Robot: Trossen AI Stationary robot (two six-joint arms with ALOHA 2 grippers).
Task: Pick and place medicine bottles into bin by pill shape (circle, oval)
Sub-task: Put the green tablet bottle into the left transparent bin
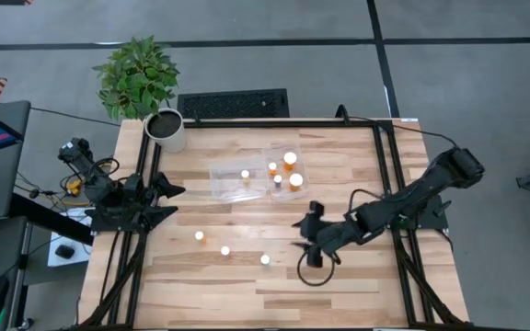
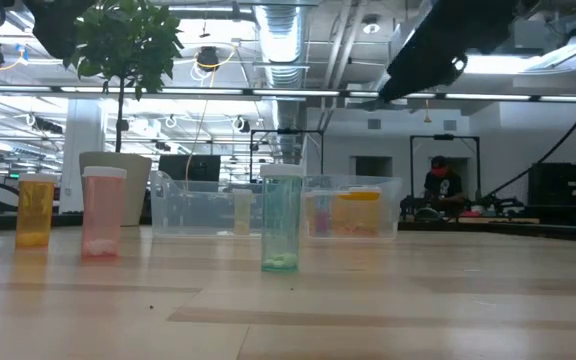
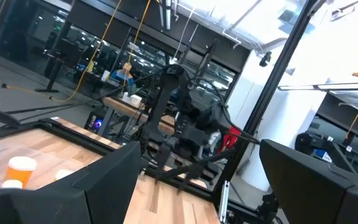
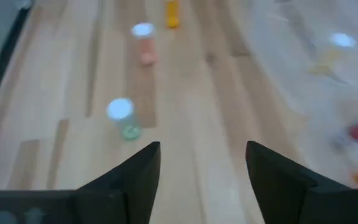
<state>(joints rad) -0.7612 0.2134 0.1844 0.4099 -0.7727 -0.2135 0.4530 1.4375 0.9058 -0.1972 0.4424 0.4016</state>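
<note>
Three medicine bottles with white caps stand upright on the table's near left: one orange (image 1: 199, 236), one pinkish (image 1: 225, 250), one with green contents (image 1: 265, 260). The low view shows them in a row: orange (image 2: 35, 210), pinkish (image 2: 103, 212), green (image 2: 281, 217). The clear bin (image 1: 231, 184) lies at mid-table; its left compartment holds one bottle (image 1: 245, 174), its right compartment several (image 1: 289, 159). My right gripper (image 1: 299, 237) hovers open just right of the green bottle (image 4: 122, 115), above the table, with nothing between its fingers (image 4: 204, 168). My left gripper (image 1: 171, 201) waits open at the table's left edge.
A white plant pot (image 1: 166, 129) with a green plant stands at the far left corner. A dark cable loop (image 1: 313, 272) hangs under my right gripper. Bare wood lies along the table's near edge and right of the bin.
</note>
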